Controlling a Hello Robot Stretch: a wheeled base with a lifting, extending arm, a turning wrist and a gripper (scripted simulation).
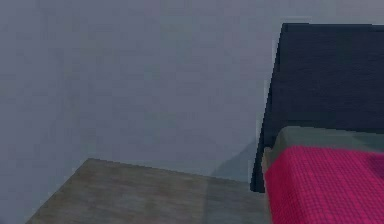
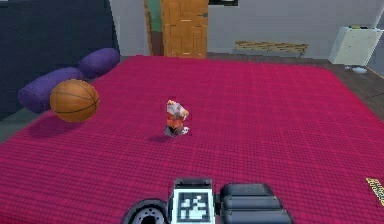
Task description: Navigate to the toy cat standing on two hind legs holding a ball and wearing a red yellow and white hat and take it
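nearest, at the arm side view's bottom edge, my gripper (image 2: 150, 212) shows as a dark rounded body, with one white marker (image 2: 194, 205) just right of it and dark blocks (image 2: 250, 203) past that. its far end i can't make out, so i cannot tell whether my jaws are spread or pressed together, nor whether they hold anything.

count: one toy, one ball, two pillows, one door, one bed. the ball (image 2: 75, 100), orange and round, rests on the bed's (image 2: 280, 130) magenta cover. the toy (image 2: 176, 117) stands on the same cover, right of the ball, near it but apart. it is a small figure in white, red and orange. its long axis is upright; which way it faces i cannot tell. bare cover alone lies between the toy and my gripper.

two purple pillows lie by the ball: one (image 2: 45, 88) just left of it, the other (image 2: 100, 62) farther out beyond it. a dark headboard (image 2: 50, 30) rises behind them. well beyond the ball a wooden door (image 2: 185, 28) stands in a grey wall (image 2: 280, 20), and far right of the ball is a white box (image 2: 355, 45) past the bed's edge.

the forward view has the headboard (image 1: 325, 90) and a bed corner at its right, grey wall ahead and wood floor (image 1: 140, 195) below.
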